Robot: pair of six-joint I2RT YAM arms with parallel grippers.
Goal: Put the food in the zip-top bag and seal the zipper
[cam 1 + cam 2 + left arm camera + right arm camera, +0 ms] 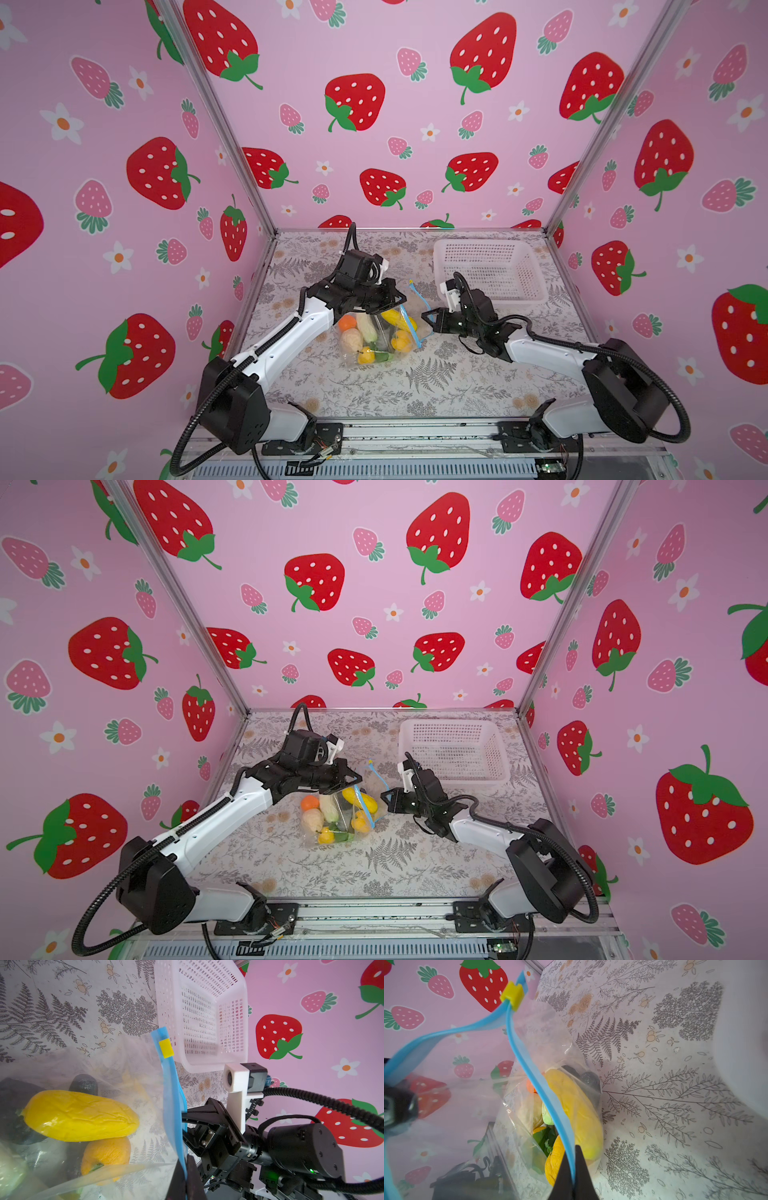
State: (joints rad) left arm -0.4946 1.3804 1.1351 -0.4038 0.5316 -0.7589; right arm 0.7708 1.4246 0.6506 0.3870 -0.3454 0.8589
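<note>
Center of both top views: left gripper [398, 302] and right gripper [424, 316] pinch zipper [529, 1076], likely steadying bag [116, 1064] for sealing; food [79, 1115] inside.

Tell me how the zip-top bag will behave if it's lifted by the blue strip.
Floppy, probably: the zipper strip curves in a loose S where the right gripper pinches it. The zip-top bag would likely sag bottom-heavy, since the food lies heaped low inside. Its film looks glossy, so it may slip.
</note>
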